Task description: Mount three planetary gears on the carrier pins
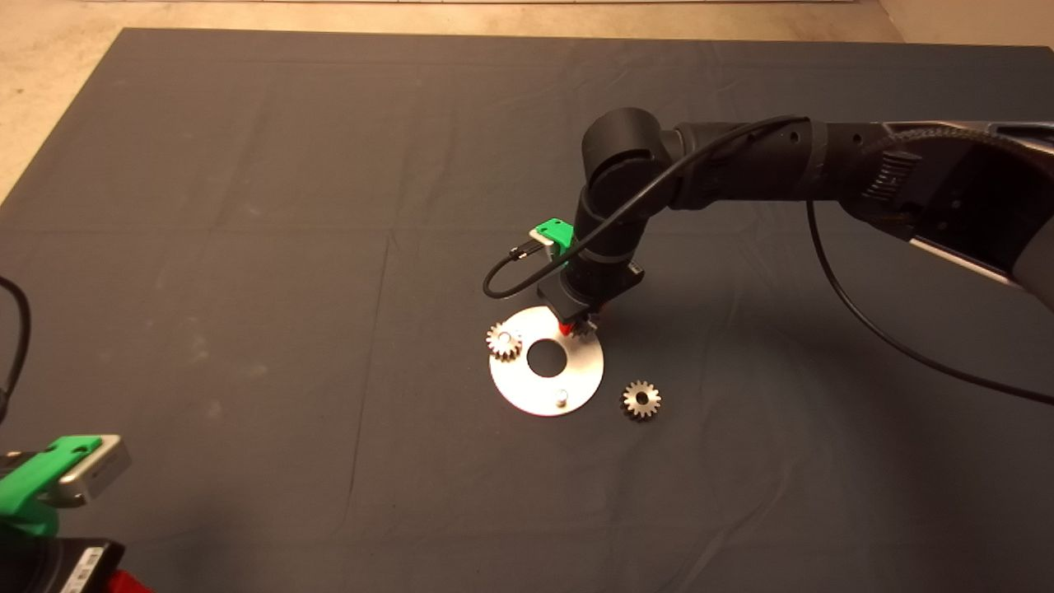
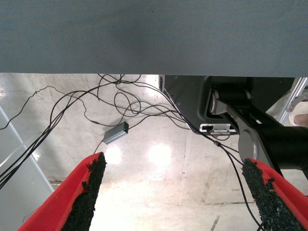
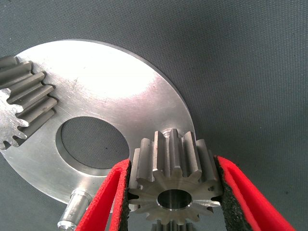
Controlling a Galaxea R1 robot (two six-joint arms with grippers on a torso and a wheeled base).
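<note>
The white carrier disc (image 1: 580, 371) lies mid-mat. One planetary gear (image 1: 503, 340) sits on the disc's left pin; it also shows in the right wrist view (image 3: 21, 103). A bare pin (image 1: 561, 397) stands at the disc's near edge and shows in the right wrist view (image 3: 74, 211). A loose gear (image 1: 641, 399) lies on the mat right of the disc. My right gripper (image 1: 576, 328) is shut on another gear (image 3: 173, 178), held low over the disc's far right rim (image 3: 110, 91). A pin tip (image 3: 168, 132) shows just past that gear. My left gripper (image 1: 49, 486) is parked at the lower left, open (image 2: 174, 161).
The dark mat (image 1: 247, 247) covers the table, with pale floor past its far edge. The right arm's black cable (image 1: 865, 313) loops over the mat to the right of the disc. The left wrist view shows floor cables and a small grey box (image 2: 115, 133).
</note>
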